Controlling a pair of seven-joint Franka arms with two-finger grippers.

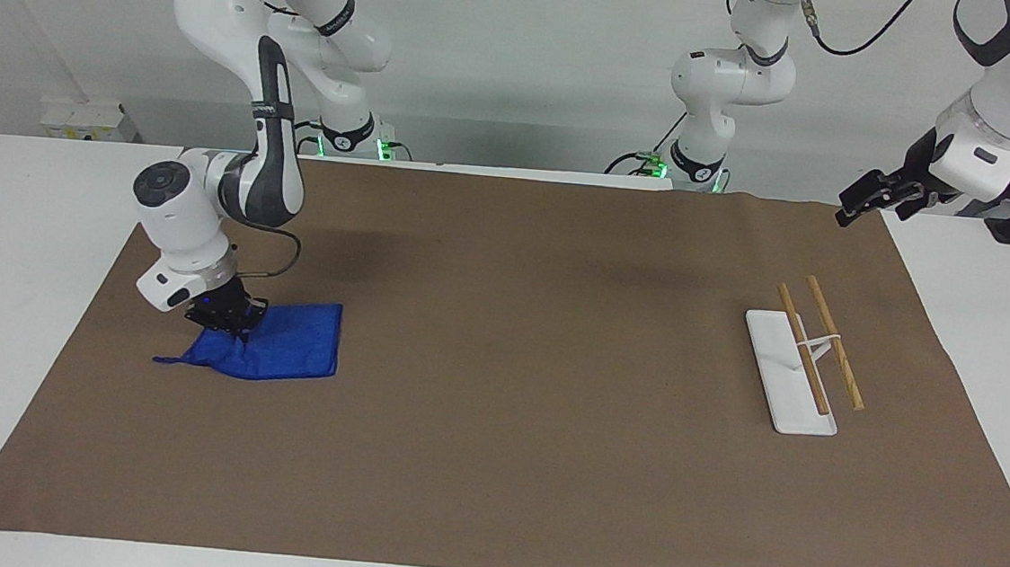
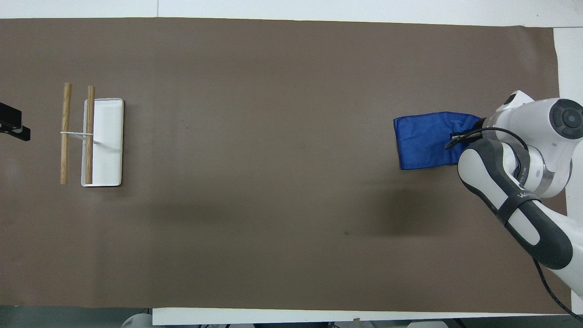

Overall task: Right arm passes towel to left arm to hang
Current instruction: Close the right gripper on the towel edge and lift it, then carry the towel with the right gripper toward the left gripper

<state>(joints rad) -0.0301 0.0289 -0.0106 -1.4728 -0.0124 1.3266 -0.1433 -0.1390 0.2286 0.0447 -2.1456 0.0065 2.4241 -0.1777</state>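
The blue towel [image 1: 283,352] lies on the brown mat at the right arm's end of the table, bunched up where it is pinched; it also shows in the overhead view [image 2: 426,141]. My right gripper [image 1: 224,320] is shut on the towel's edge nearest the robots. In the overhead view the right gripper [image 2: 460,136] is mostly covered by its own arm. My left gripper [image 1: 867,202] hangs in the air over the mat's corner at the left arm's end and waits; only its tip [image 2: 13,127] shows overhead.
A white rack base [image 1: 782,368] with two wooden bars [image 1: 834,341] stands at the left arm's end of the mat; it also shows in the overhead view [image 2: 109,141]. The brown mat [image 1: 529,430] covers most of the white table.
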